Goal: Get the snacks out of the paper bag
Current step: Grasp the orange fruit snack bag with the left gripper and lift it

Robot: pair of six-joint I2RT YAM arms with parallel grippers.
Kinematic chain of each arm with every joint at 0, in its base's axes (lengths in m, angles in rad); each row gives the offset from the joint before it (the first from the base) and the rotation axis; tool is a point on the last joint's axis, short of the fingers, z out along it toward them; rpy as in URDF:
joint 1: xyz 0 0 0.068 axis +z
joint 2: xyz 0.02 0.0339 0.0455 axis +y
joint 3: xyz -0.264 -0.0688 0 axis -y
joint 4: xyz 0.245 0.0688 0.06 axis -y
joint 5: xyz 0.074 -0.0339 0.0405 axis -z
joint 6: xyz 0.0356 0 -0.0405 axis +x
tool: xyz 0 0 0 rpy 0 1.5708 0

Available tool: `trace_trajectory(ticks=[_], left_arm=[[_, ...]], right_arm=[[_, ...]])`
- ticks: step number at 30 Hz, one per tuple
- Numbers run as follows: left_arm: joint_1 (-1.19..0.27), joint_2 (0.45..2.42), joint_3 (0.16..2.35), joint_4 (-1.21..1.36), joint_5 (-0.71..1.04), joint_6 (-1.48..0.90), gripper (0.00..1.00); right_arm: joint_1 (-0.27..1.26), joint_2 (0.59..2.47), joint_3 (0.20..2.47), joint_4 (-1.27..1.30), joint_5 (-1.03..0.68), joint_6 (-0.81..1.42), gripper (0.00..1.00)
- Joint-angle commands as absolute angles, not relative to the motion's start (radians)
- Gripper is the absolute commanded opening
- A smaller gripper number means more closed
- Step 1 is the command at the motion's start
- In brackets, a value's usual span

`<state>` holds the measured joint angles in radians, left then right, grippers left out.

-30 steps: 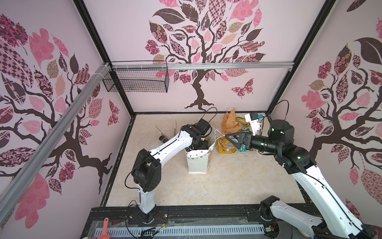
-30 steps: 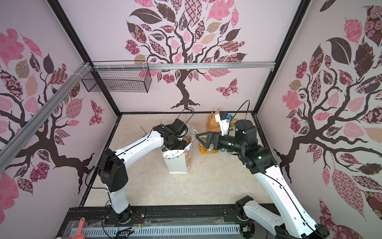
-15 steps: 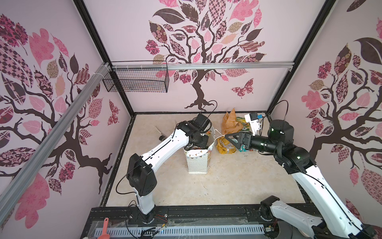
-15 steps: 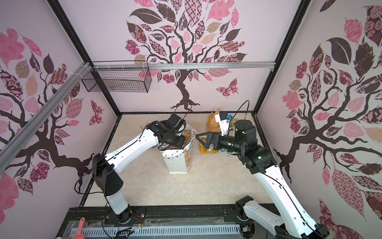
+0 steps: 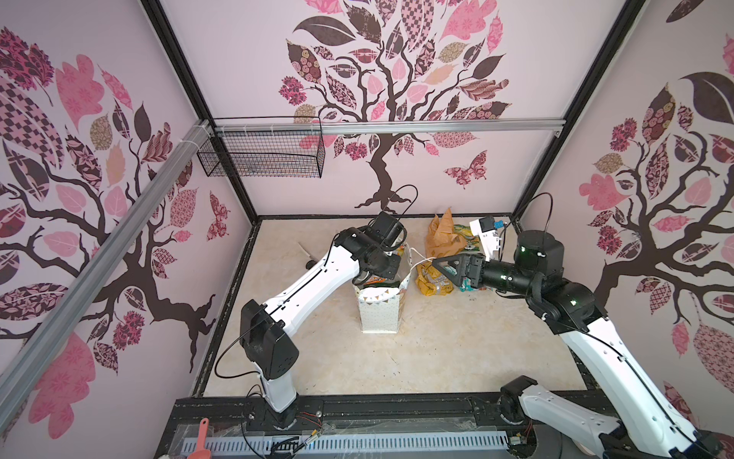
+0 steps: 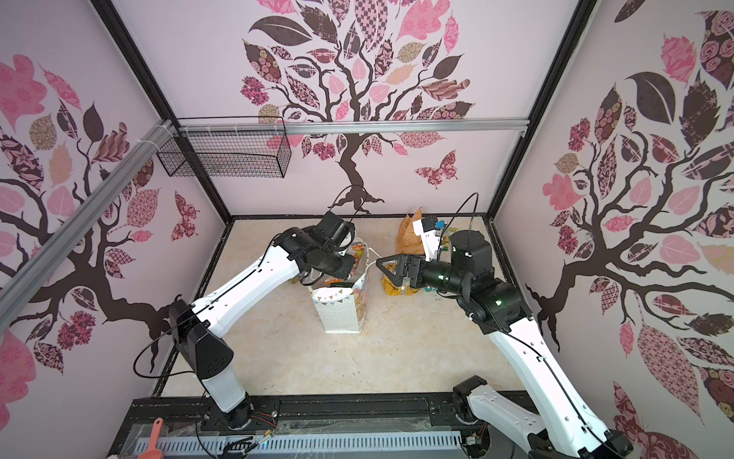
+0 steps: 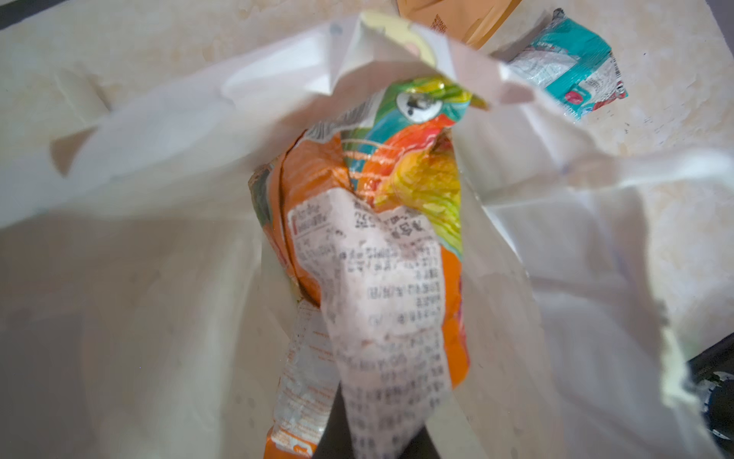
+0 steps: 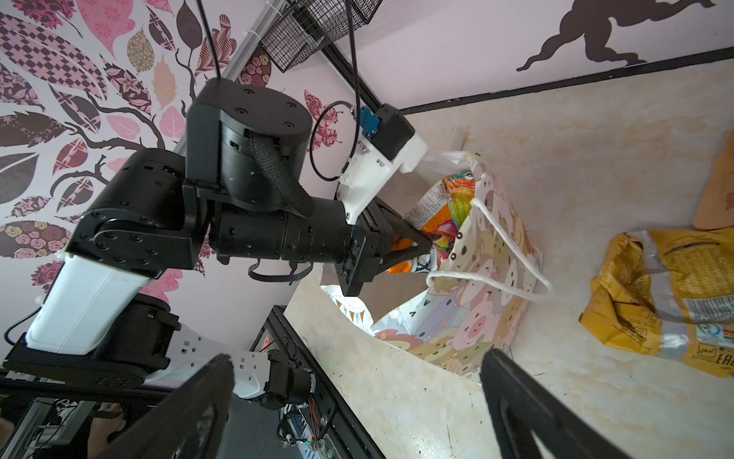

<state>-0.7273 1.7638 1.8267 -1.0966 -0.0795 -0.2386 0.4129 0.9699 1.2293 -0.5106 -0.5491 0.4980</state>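
The white dotted paper bag (image 5: 379, 314) (image 6: 342, 312) stands upright mid-floor. My left gripper (image 5: 380, 275) (image 6: 331, 274) reaches into its mouth from above and the left. It is shut on an orange snack packet with a white printed label (image 7: 381, 278) (image 8: 441, 216), whose top shows above the rim. Two dark fingertips show, one on each side of the packet's lower end. My right gripper (image 5: 440, 263) (image 6: 382, 264) (image 8: 357, 369) hangs open and empty just right of the bag, near its cord handle (image 8: 500, 242). A mustard-yellow snack (image 5: 433, 283) (image 8: 667, 294) and a teal one (image 7: 572, 67) lie on the floor.
Crumpled tan-brown paper (image 5: 441, 238) (image 6: 409, 238) stands at the back right beside more packets. A wire basket (image 5: 262, 157) hangs on the back wall. The black frame rail (image 5: 397, 405) borders the front, with an orange scoop (image 5: 201, 435) below it.
The left arm has shifted, its elbow swinging out toward the front left while the gripper stays at the bag's mouth with the packet. The right arm has held still.
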Motion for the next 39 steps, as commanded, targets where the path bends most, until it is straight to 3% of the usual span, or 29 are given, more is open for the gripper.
trace_trajectory(ticks=[1, 23, 39], left_arm=[[-0.736, 1.715, 1.905, -1.085, -0.111, -0.207, 0.0], [-0.792, 1.647, 1.989, -1.062, -0.198, -0.143, 0.0], [-0.844, 1.475, 1.842, -0.825, -0.14, -0.026, 0.0]], right_arm=[[0.416, 0.971, 1.241, -0.521, -0.544, 0.502, 1.0], [0.416, 0.969, 1.252, -0.529, -0.546, 0.502, 1.0], [0.415, 0.953, 1.301, -0.515, -0.524, 0.551, 1.0]])
